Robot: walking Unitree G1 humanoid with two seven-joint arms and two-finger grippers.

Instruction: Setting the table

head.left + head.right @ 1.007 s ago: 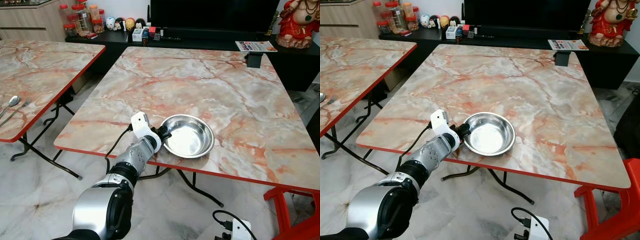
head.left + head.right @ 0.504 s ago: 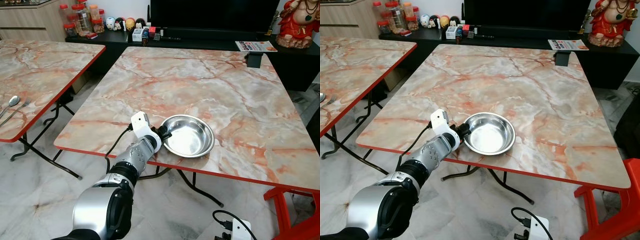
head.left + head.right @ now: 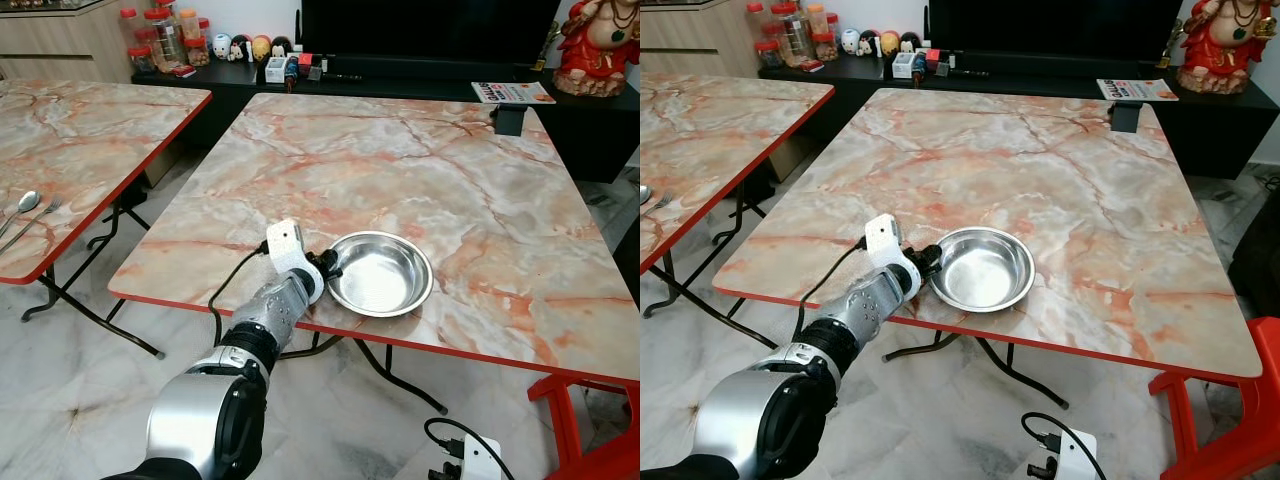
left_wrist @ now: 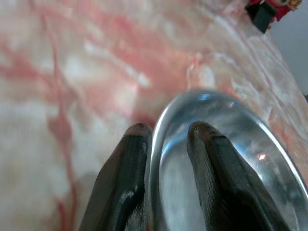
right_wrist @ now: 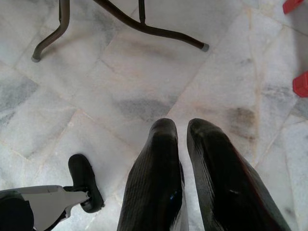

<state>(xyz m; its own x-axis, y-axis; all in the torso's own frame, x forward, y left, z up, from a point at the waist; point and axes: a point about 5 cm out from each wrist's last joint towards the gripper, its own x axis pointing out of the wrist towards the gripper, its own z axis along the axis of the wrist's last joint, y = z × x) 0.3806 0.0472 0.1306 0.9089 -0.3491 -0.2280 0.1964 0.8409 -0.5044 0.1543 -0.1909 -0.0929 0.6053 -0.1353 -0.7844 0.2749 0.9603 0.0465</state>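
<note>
- Stainless steel bowl (image 3: 381, 273) sits upright near the front edge of the pink-veined marble worktop (image 3: 400, 170), about midway between its left and right sides.
- Worktop has a red rim; dark folding legs show beneath it over a pale marble floor (image 5: 144, 86).
- Left pincer (image 4: 166, 132) stands open astride the bowl's left rim: one black finger (image 4: 126, 178) outside the wall, the other inside the basin, the rim running up between them.
- From the head views the silver left arm (image 3: 260, 325) reaches up from below the worktop's front edge, white wrist housing (image 3: 285, 245) just left of the bowl, a black cable looping off it.
- Bowl's base looks to be resting flat on the marble, though the wrist view is too close and blurred to be sure.
- Right pincer (image 5: 182, 126) hangs over the floor, fingers nearly pressed together with a narrow gap, nothing between them.
- Second marble worktop (image 3: 80, 140) stands to the left, apart from the first; a spoon (image 3: 24, 204) and a fork (image 3: 40, 213) lie side by side near its front edge.
- Behind, a black sideboard (image 3: 240, 72) carries red-lidded jars (image 3: 160, 35) and small figurines (image 3: 245, 47); a red statue (image 3: 598, 45) stands at far right.
- A leaflet (image 3: 511, 92) lies beyond the worktop's far right corner, beside a small black block (image 3: 509, 119).
- Red chair frame (image 3: 590, 420) shows at lower right.
</note>
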